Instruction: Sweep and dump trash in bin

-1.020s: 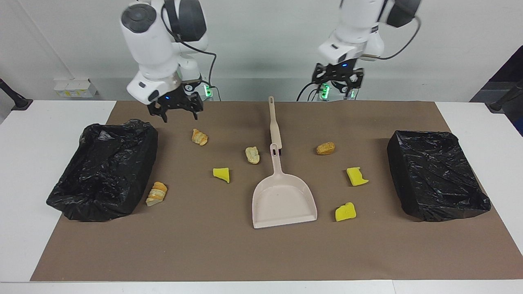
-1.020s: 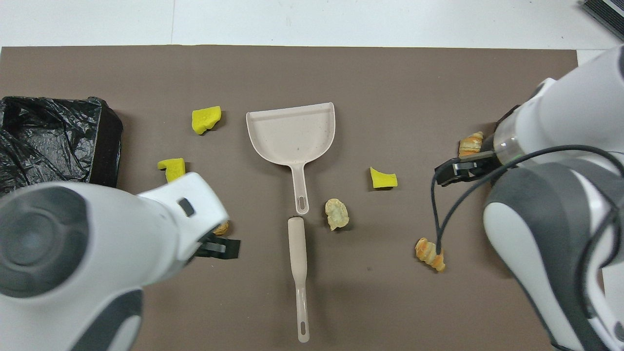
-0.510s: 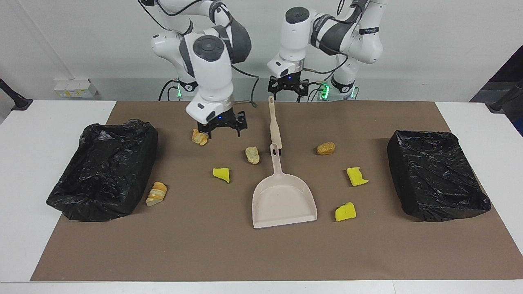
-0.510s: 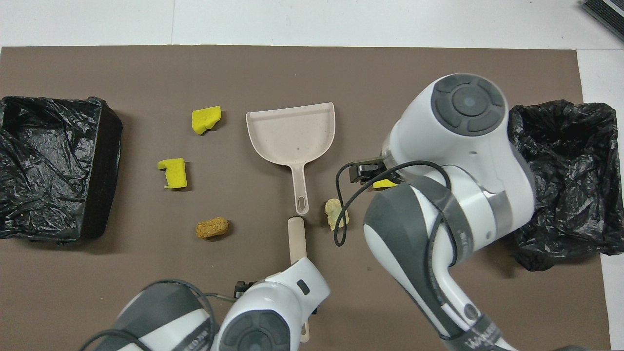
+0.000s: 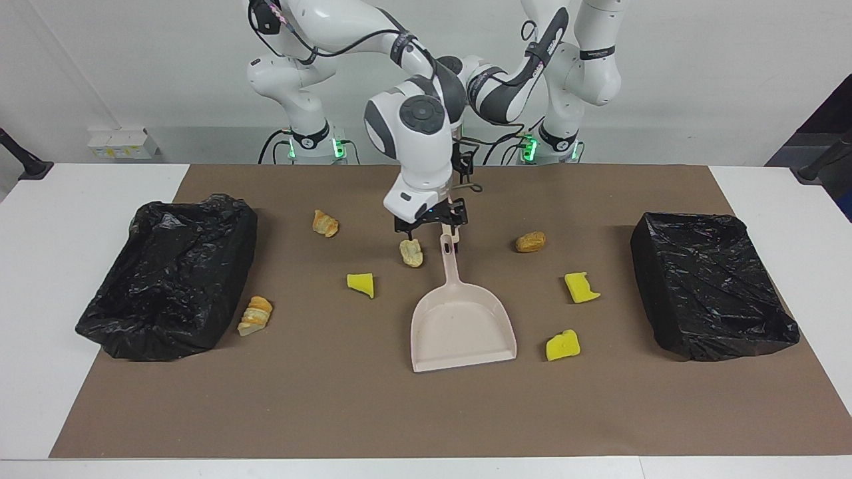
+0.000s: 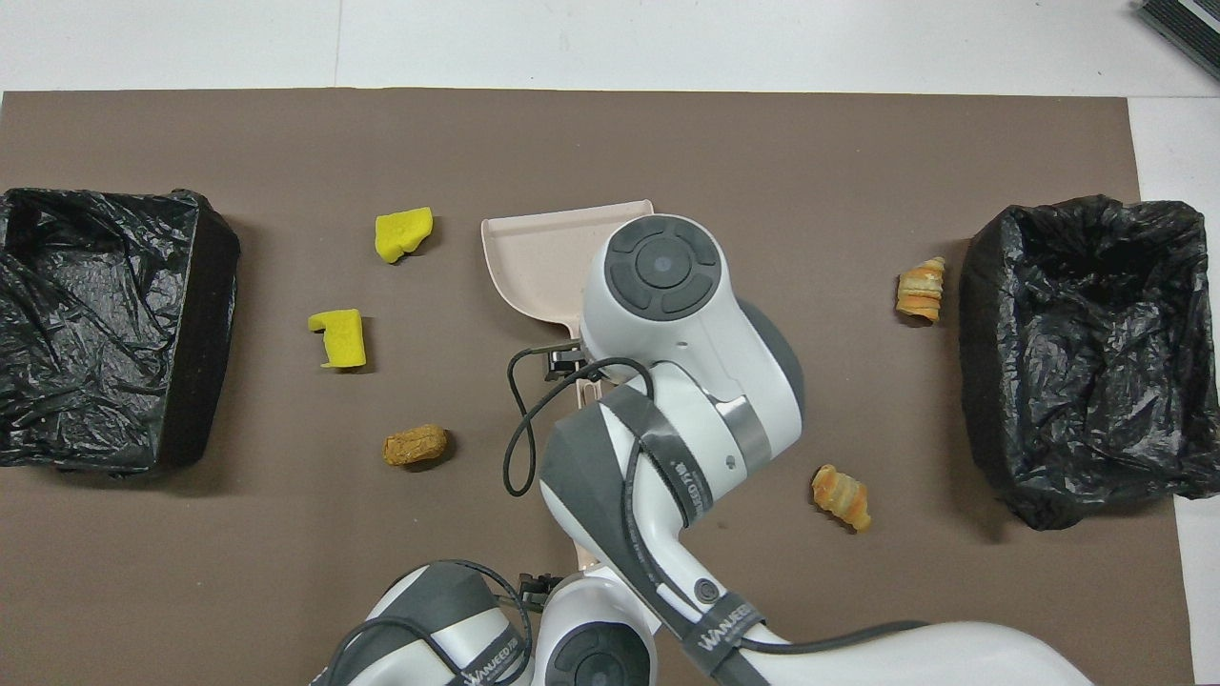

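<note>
Right gripper (image 5: 430, 225), fingers spread wide and empty, hangs over the handle tip of the dustpan (image 5: 462, 329). Left gripper (image 5: 466, 169), also open, hangs close by, largely hidden.

Just beside the right gripper lies one bread piece (image 5: 411, 253), its long axis running toward and away from the robots.

Farther out, six more trash bits (image 5: 562, 345) lie scattered. The two bins (image 5: 173, 273) show none. In my judgement, nothing is swept yet.

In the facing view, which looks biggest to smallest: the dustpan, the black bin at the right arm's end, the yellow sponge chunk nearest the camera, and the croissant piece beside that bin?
1. Black bin
2. Dustpan
3 and 4. Sponge chunk and croissant piece: these look about alike, too close to rank.
</note>
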